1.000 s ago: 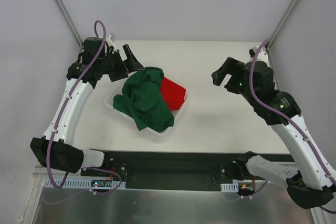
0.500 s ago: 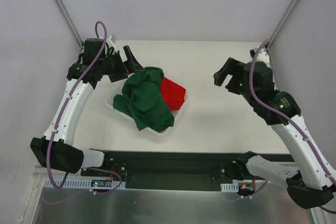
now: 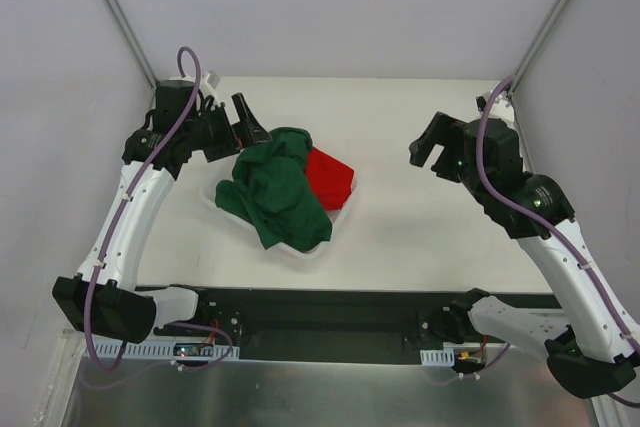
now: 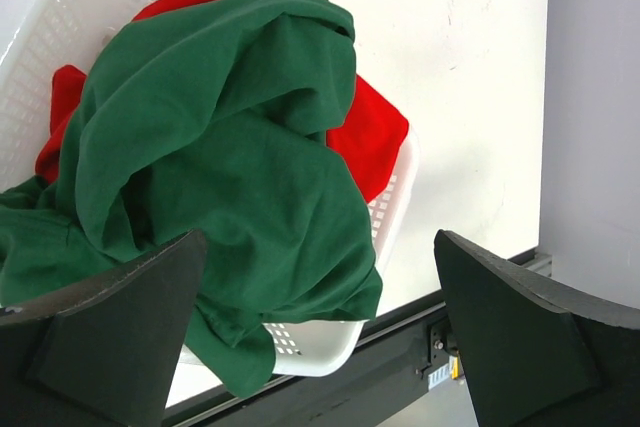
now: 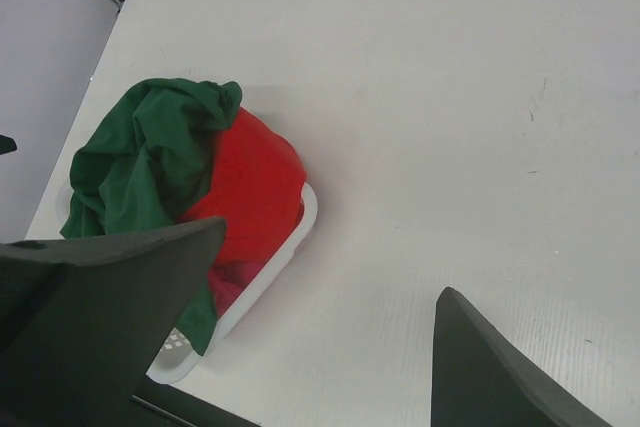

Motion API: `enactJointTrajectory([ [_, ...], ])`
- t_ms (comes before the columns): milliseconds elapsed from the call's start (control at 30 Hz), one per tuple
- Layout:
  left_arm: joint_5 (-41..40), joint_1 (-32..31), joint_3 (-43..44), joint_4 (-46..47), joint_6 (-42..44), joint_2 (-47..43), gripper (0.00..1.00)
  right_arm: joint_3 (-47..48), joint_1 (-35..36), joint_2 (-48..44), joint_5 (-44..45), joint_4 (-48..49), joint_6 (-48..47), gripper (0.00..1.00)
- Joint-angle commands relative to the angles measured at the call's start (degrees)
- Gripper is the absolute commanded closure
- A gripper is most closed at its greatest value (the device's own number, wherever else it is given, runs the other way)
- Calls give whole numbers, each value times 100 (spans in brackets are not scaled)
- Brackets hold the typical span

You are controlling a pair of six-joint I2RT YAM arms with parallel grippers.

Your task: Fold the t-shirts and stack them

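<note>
A crumpled dark green t-shirt (image 3: 275, 192) (image 4: 220, 147) (image 5: 150, 157) lies heaped over a white lattice basket (image 3: 312, 250) (image 4: 320, 342) (image 5: 292, 237) and spills over its near rim. A red t-shirt (image 3: 328, 175) (image 4: 375, 137) (image 5: 255, 187) lies under it on the basket's right side. In the right wrist view a sliver of pink t-shirt (image 5: 232, 285) shows below the red one. My left gripper (image 3: 250, 120) (image 4: 320, 247) hovers open just behind the basket's far left corner, holding nothing. Out over bare table to the right, my right gripper (image 3: 428, 152) (image 5: 335, 257) is open and holds nothing.
The white table (image 3: 420, 227) stretches right of and behind the basket. A black rail (image 3: 330, 307) runs along the near edge by the arm bases. Grey walls enclose the table on the left, right and back.
The left arm has shifted a little left and its gripper has moved slightly toward the basket. The right gripper has edged slightly right. The shirts have not moved.
</note>
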Motion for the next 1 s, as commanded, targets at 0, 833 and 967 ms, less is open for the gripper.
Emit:
enactJointTrajectory([
  [0,-23,-6,-61,87,175,-150,1,148,-10,-46,-138,2,0,4],
  [833,-725,310,-1168,-545,-177,-1451,3,-484,-19,-414,-597,248,185,4],
  [967,-945,327,-1238,-835,-274,-1477,4,-441,-10,-380,-605,152,159,4],
])
